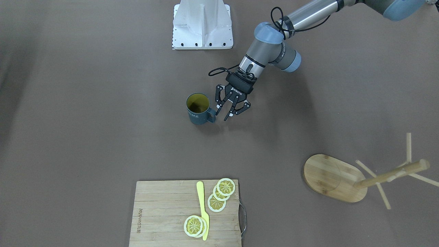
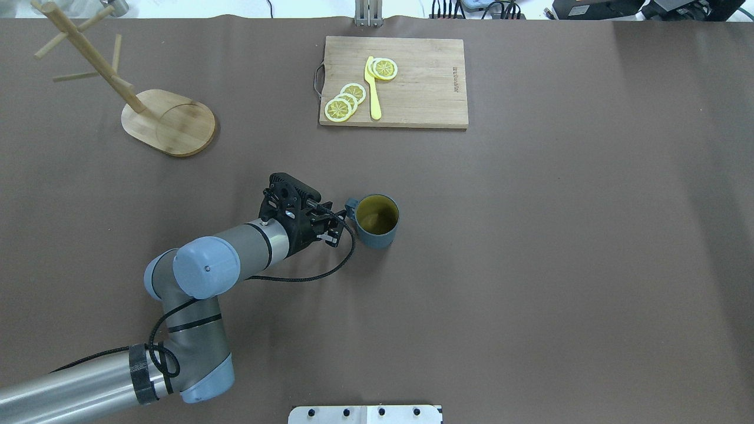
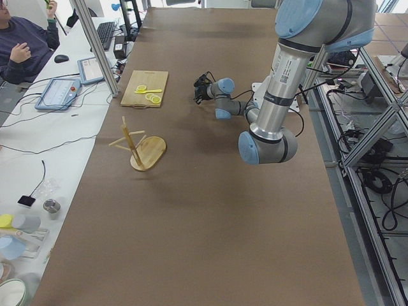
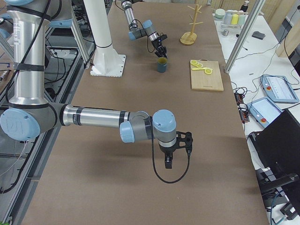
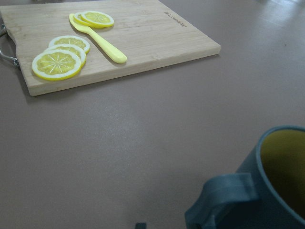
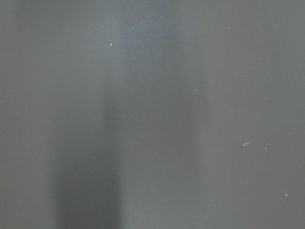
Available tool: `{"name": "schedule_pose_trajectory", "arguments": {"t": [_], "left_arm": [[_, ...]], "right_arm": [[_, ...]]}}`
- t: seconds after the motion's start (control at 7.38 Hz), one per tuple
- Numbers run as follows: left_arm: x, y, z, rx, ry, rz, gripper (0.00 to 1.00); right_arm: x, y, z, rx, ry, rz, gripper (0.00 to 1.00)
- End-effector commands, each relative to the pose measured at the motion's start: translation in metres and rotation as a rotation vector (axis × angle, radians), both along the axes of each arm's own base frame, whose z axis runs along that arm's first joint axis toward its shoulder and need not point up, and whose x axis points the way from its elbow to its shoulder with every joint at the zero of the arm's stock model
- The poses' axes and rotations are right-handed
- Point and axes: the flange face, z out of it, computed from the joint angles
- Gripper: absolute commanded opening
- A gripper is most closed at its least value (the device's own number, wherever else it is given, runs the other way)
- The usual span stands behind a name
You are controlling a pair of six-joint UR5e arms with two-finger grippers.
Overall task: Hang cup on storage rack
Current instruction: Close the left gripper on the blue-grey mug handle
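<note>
My left tool (image 1: pixel 224 115) hangs with jaws spread just beside the loop handle (image 1: pixel 212 115) of the teal HOME mug (image 1: pixel 198 109), which I judge is turned my way for pinching. The mug stands upright mid-worktop (image 1: pixel 103 137), well apart from the bamboo mug tree (image 1: pixel 334 178). I cannot tell whether my right tool (image 4: pixel 168 161) is spread or closed.

Overhead, the cup (image 2: pixel 377 219) is standing mid-table; the left gripper (image 2: pixel 339 228) is hovering beside it at nine o'clock, cutting board (image 2: pixel 424 88) at twelve, storage rack (image 2: pixel 171 122) at ten.
</note>
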Motion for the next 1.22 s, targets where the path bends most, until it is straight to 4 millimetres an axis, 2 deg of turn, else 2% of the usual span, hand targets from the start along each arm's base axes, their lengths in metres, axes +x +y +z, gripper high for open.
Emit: {"name": "schedule_pose_trajectory", "arguments": {"t": [0.0, 0.14, 0.68, 1.08], "left_arm": [[0.002, -0.001, -0.009, 0.004, 0.012, -0.002, 0.42], [0.003, -0.002, -0.006, 0.002, 0.005, 0.0, 0.42], [0.015, -0.006, -0.017, 0.004, 0.01, -0.002, 0.42], [0.021, -0.009, -0.021, 0.005, 0.01, -0.003, 0.37]], "right_arm": [[0.0, 0.0, 0.0, -0.001, 0.0, 0.0, 1.0], [-0.001, 0.0, 0.001, -0.002, 0.0, -0.001, 1.0], [-0.001, 0.0, 0.003, -0.007, 0.002, -0.001, 1.0], [-0.001, 0.0, 0.004, -0.008, 0.002, -0.001, 1.0]]}}
